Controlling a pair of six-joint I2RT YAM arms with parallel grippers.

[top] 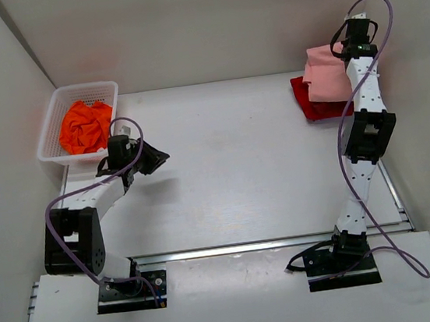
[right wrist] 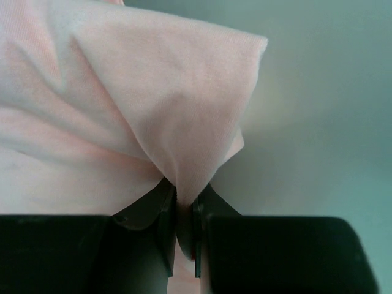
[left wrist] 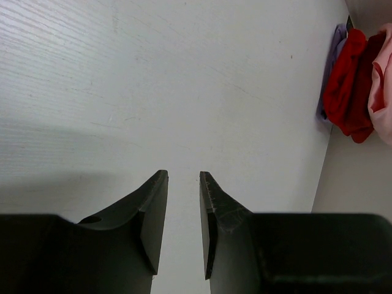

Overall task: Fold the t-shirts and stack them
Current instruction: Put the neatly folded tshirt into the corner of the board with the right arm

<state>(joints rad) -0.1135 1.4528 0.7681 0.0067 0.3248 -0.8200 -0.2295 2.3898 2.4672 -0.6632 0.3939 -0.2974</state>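
A salmon-pink t-shirt lies on top of a folded dark red t-shirt at the far right of the table. My right gripper is shut on a pinched fold of the pink t-shirt; in the top view its wrist hangs over that pile's far right side. A crumpled bright orange t-shirt lies in the white basket at the far left. Just right of the basket, my left gripper stands open with nothing in it, the bare table showing between its fingers. Its camera sees the red t-shirt and the pink one far off.
White walls close in the table on the left, back and right. The right arm's purple cable loops beside the arm. A metal rail runs along the table's near edge in front of both bases.
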